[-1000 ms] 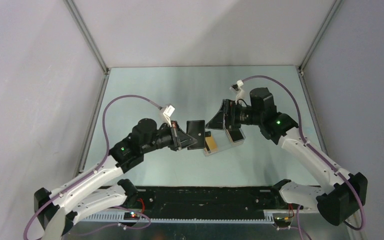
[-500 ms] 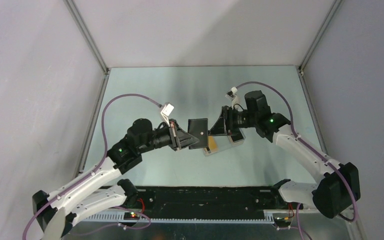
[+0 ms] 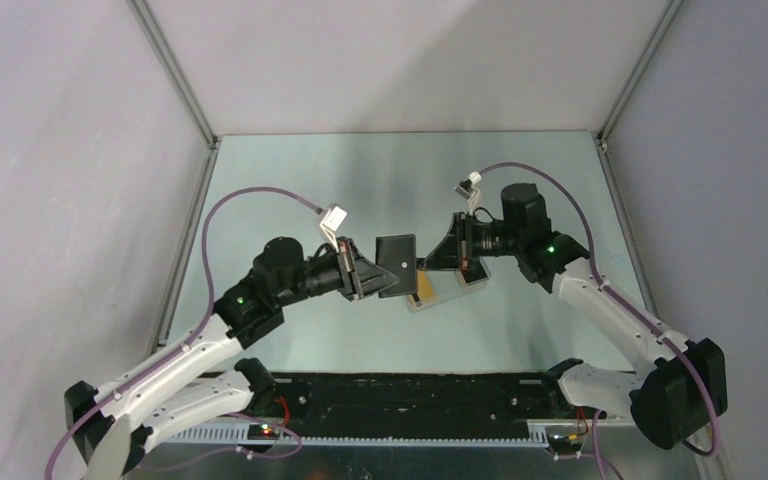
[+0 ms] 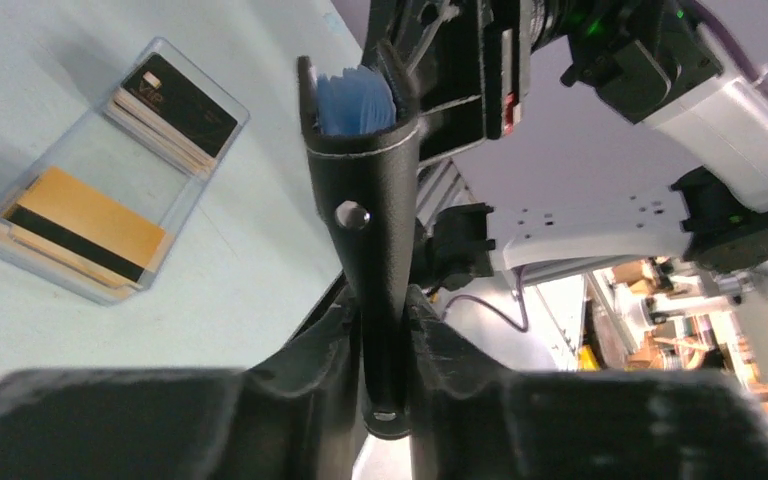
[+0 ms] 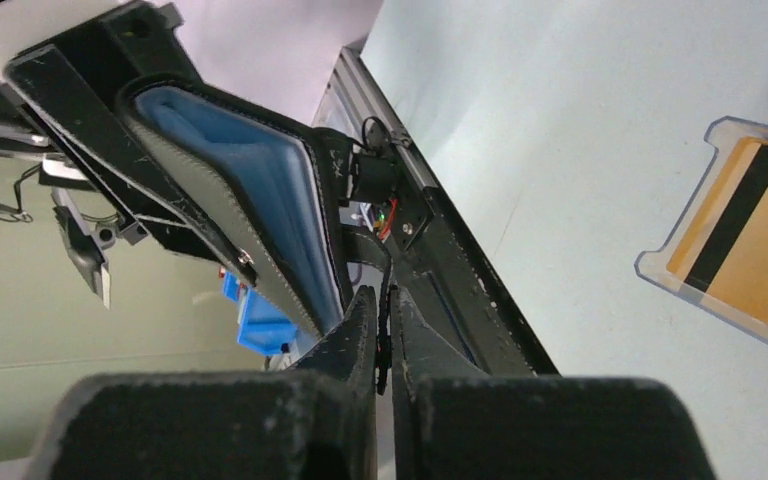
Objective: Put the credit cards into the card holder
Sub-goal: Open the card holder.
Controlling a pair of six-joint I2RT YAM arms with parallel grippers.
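Gripping card holder (image 4: 365,190) in my left hand (image 4: 385,330), blue lining (image 4: 355,100) showing; my right hand (image 5: 380,320) closed tight at holder's open edge; credit cards (image 4: 80,225) lie in clear tray (image 4: 98,153).

Overhead overview; close wrist views on card holder (image 4: 370,180)

The card holder (image 4: 365,200) is matt, grained black leather-like material with a shiny metal stud (image 4: 352,213) and blue cloth-like lining (image 4: 353,100); the tray (image 4: 95,140) is clear glossy plastic.

Black card holder (image 4: 375,170), blue lining — orange-yellow credit cards (image 4: 85,222) with black stripe, one black-faced.
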